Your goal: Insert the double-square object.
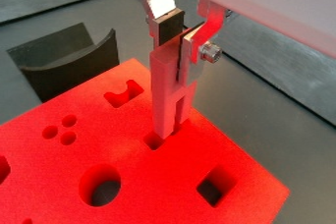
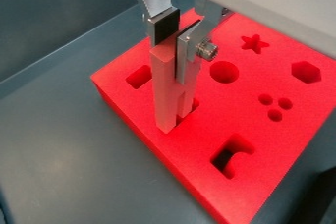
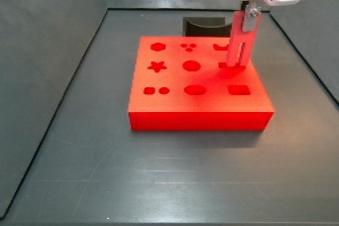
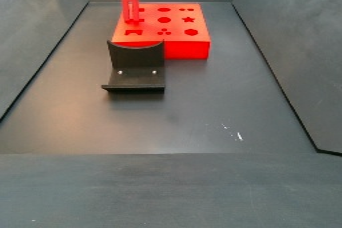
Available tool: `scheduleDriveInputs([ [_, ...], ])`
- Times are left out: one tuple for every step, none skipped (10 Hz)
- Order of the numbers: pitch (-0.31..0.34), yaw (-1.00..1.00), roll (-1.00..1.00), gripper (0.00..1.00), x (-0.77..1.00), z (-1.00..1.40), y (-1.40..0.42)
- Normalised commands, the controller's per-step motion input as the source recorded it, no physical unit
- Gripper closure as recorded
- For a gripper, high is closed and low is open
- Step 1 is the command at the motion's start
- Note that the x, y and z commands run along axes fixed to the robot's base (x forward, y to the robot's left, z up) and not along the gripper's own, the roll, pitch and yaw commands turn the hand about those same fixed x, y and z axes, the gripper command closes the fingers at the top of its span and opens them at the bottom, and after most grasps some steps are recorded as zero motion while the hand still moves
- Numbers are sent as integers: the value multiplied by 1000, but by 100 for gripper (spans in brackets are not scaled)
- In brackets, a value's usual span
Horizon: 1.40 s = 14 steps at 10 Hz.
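Observation:
The double-square object, a slim pale pink peg, stands upright between the fingers of my gripper. The gripper is shut on its upper end. The peg's lower end sits at the mouth of a hole in the big flat red block, close to the block's edge. Both wrist views show this; the peg, the gripper and the block are seen from the opposite side. In both side views the peg stands on the block under the gripper.
The block has several other shaped holes: star, circle, hexagon, square, dots. A dark grey notched stand sits on the floor next to the block, also in a wrist view and a side view. Dark walls enclose the floor.

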Motion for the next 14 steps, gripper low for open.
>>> scheduleDriveInputs([
  [50,-180,80,100,-89,0,0],
  [0,-114,60,100,-231,6,0],
  [0,-37,57,100,-180,23,0],
  [0,-6,31,100,-160,0,0],
  [0,0,20,100,-63,0,0],
  [4,-137,46,100,166,0,-49],
  [9,-117,60,100,111,0,0],
  [0,-66,73,100,0,0,0],
  [0,-74,67,100,0,0,0],
  [0,-91,61,100,0,-20,0],
  [0,-89,63,100,0,-23,-31],
  [0,-83,84,100,0,-91,-69],
  [0,-89,76,100,0,-129,-43],
  [0,-69,91,100,26,-206,-6],
])
